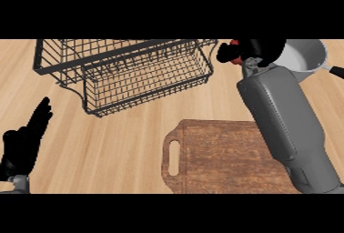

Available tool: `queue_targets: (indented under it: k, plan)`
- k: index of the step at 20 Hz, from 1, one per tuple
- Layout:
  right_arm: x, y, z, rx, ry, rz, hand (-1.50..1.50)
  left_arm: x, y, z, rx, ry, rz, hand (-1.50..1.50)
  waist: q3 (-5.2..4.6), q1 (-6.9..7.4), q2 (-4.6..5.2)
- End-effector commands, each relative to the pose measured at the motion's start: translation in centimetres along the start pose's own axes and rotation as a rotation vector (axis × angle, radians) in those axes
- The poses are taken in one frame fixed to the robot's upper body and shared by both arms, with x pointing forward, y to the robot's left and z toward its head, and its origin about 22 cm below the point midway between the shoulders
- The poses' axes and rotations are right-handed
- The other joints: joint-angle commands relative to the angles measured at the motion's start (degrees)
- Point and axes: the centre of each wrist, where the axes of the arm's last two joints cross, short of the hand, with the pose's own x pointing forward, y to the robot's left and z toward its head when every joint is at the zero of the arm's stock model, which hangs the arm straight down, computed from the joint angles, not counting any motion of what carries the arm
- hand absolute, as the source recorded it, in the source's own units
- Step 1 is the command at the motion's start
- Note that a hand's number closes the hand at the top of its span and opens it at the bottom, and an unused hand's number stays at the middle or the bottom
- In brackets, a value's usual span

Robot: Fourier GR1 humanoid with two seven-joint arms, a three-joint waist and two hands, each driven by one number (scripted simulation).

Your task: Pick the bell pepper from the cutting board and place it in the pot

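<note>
My right hand point(259, 50) is up at the far right, just left of the grey pot point(306, 57), with its fingers curled round a red bell pepper point(233, 47). Only a sliver of the pepper shows past the fingers. The hand and pepper sit beside the pot's rim, not over its middle. The wooden cutting board point(222, 159) lies in the lower middle with nothing on its visible surface; my right forearm crosses its right side. My left hand point(23, 141) rests open at the lower left edge, fingers up.
A black wire basket point(128, 68) stands at the upper left to centre, its right edge close to my right hand. The pot's handle point(334, 69) sticks out at the right edge. Bare wooden counter point(107, 145) lies between the left hand and the board.
</note>
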Motion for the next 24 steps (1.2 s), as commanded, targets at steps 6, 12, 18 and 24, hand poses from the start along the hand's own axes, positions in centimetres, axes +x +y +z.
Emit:
queue_targets:
  k: [6,12,18,24]
  plan:
    - [-4.1,-4.0,-5.2,-0.141,0.059,-0.144,1.5,-1.5,1.5,1.2,-0.014,-0.008,-0.011,0.0,0.01,0.46,0.17]
    - [-7.6,-4.2,-8.8,-0.174,0.048,-0.166,1.5,0.6,-0.7,-1.1,-0.02,-0.011,0.001,0.0,0.02,0.46,0.38]
    - [-14.7,-5.0,-12.5,-0.153,0.079,-0.153,1.5,0.0,-0.4,-0.1,0.002,-0.03,-0.001,0.0,0.04,0.98,0.53]
    - [-17.7,-2.9,-13.8,-0.102,0.071,-0.126,1.5,1.2,-0.1,-0.3,-0.022,-0.028,-0.007,0.0,0.09,2.07,0.97]
